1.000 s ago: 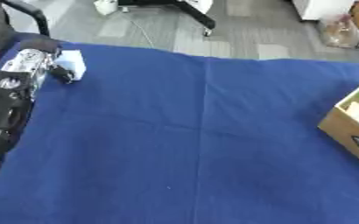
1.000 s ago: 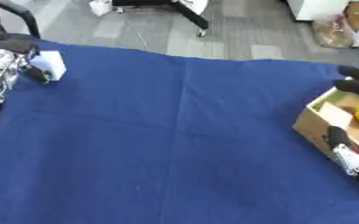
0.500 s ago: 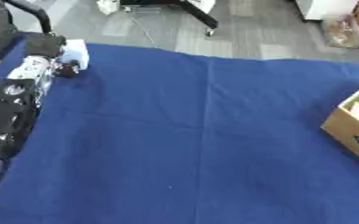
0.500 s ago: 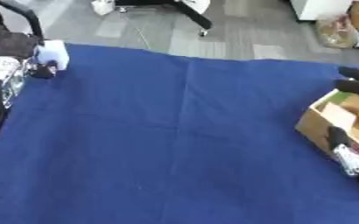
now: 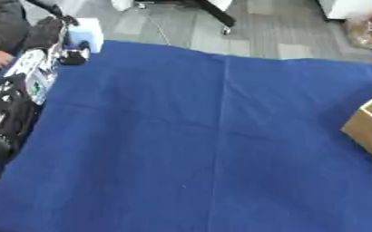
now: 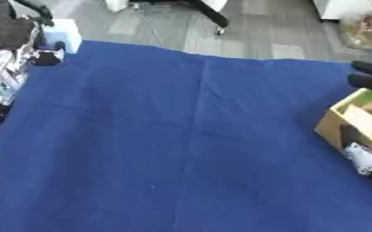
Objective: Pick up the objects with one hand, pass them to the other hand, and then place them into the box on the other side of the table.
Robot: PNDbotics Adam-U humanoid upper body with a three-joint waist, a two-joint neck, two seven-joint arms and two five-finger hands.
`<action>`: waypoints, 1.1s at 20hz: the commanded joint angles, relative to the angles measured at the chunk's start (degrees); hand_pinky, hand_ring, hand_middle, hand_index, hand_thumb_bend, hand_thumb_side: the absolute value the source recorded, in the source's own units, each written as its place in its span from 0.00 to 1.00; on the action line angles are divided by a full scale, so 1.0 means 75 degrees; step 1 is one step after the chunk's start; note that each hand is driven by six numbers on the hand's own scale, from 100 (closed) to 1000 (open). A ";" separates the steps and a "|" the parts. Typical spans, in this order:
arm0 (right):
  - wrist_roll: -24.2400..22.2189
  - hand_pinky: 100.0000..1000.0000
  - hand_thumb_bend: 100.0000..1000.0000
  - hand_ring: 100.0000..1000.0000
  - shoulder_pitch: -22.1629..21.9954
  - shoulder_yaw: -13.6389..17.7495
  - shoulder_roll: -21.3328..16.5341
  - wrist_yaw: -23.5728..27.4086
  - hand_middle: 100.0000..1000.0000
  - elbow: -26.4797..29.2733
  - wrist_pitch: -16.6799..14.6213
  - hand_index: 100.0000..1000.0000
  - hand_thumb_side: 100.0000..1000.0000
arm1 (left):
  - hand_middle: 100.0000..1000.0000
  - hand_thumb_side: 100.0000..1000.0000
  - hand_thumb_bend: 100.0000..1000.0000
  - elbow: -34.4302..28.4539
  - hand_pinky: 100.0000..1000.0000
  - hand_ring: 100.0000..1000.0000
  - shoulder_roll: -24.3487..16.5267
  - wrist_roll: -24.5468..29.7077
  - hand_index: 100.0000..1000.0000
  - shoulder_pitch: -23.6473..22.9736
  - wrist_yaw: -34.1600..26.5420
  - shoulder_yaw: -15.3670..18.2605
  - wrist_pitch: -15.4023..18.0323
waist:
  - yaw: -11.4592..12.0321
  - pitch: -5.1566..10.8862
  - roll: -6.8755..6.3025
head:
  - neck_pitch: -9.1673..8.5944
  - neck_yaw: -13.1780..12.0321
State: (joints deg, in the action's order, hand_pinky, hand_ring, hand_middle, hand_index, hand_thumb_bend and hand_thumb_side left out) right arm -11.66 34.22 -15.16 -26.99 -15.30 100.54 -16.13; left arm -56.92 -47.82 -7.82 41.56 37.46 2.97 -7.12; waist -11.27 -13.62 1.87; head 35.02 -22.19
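Desk (image 5: 221, 149): covered in blue cloth, bare across its middle.
Box (image 6: 356, 122): open cardboard at the desk's right edge, something yellow inside.
Left hand (image 5: 62, 43): stretched to the desk's far left corner; whether its fingers are closed cannot be told.
Right hand (image 6: 368, 81): dark fingers show, just beyond the box; their spread cannot be told.
Object (image 5: 86, 34): a pale boxy thing at the far left corner, touching or just past the left hand; long axis unclear.
Nearer hand: the left, by far; the box lies across the desk.
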 commanded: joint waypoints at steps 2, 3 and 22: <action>-0.0019 1.00 0.00 0.91 0.0152 0.0019 -0.0179 -0.0049 1.00 0.0298 -0.0017 0.94 0.19 | 0.24 0.00 0.02 -0.1055 0.40 0.27 -0.0181 -0.0450 0.28 -0.0210 -0.1836 -0.0203 0.0349 | 0.0039 0.0387 -0.0020 | 0.0080 0.0096; -0.0023 1.00 0.00 0.91 0.0181 -0.0001 -0.0178 -0.0071 1.00 0.0357 -0.0022 0.94 0.19 | 0.24 0.00 0.03 -0.1311 0.40 0.27 -0.0094 -0.0526 0.28 -0.0290 -0.2199 -0.0263 0.0455 | 0.0050 0.0426 -0.0011 | 0.0108 0.0142; -0.0124 0.92 0.00 0.86 0.0870 -0.0433 -0.0378 -0.0435 0.88 0.1870 -0.0554 0.89 0.01 | 0.23 0.00 0.14 -0.4037 0.42 0.27 0.1581 -0.0740 0.28 -0.1392 -0.4869 -0.1394 0.1389 | 0.0260 0.0775 0.0130 | 0.0487 0.1656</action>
State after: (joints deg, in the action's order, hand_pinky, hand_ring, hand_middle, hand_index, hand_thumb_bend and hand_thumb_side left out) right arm -12.70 39.75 -18.61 -28.25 -18.12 113.38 -19.61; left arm -85.42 -35.31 -13.56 30.53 2.13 -7.29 3.12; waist -9.36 -9.84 2.24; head 38.44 -10.36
